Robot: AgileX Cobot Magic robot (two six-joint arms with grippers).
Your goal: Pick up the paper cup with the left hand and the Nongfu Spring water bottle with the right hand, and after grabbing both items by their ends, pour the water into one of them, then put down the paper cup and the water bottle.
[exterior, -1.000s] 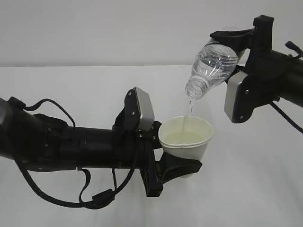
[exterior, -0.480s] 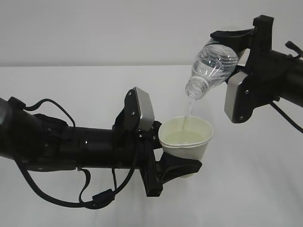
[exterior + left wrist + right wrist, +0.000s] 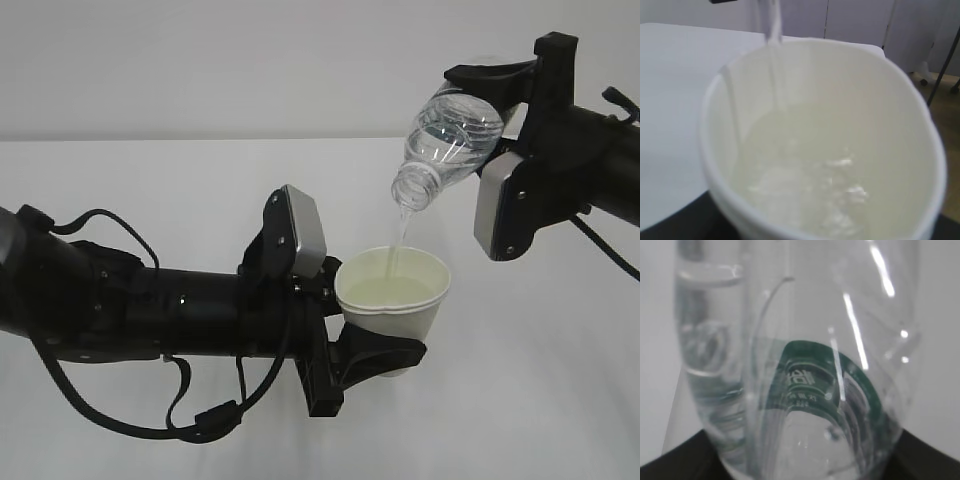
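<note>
The paper cup [image 3: 392, 292] is white, tapered and smooth, with a rolled rim and a creamy inside. The left hand [image 3: 370, 345] grips it at its base, above the white table [image 3: 150, 190]. The bottle [image 3: 448, 142] is clear ribbed plastic, uncapped, tipped neck-down above the cup and clamped at its base by the right hand [image 3: 515, 110]. Nothing has visibly shifted from a second ago. A thin stream of water [image 3: 400, 235] falls into the cup, which is partly filled with clear liquid.

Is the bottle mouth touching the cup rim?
Apart. The exterior view shows the bottle mouth hanging above the cup, bare background between them, crossed only by the thin stream of water.
</note>
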